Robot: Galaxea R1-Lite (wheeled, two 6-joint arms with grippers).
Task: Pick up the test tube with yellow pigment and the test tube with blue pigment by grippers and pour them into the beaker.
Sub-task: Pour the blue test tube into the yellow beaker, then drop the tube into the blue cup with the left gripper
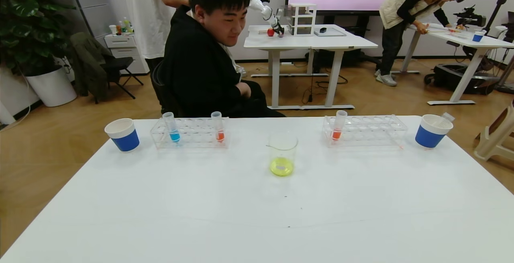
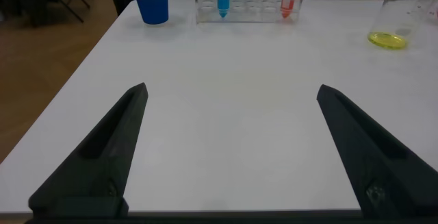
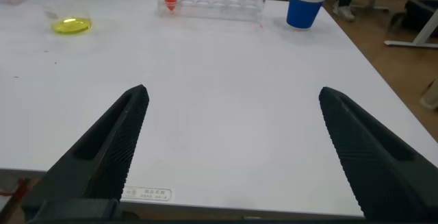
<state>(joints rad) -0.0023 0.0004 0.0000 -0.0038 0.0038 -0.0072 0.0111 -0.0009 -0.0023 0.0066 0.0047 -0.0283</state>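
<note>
My left claw (image 2: 229, 148): fingers wide apart, empty, low over the near table (image 1: 257, 223); well short of the racks
My right claw (image 3: 233, 152): likewise spread, holding nothing
Beaker (image 1: 282, 153): mid-table; yellow liquid already in its bottom, so I judge the yellow pour done
Yellow tube: not seen in any rack
Blue tube (image 1: 172, 127): upright in the left rack (image 1: 188, 133), still full; its pick and pour remain

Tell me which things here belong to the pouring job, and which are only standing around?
Job:
- blue tube, in the left rack
- beaker, with yellow liquid in it already
- left gripper, open
- right gripper, open

Standing around:
- two orange tubes
- right rack
- two paper cups
</note>
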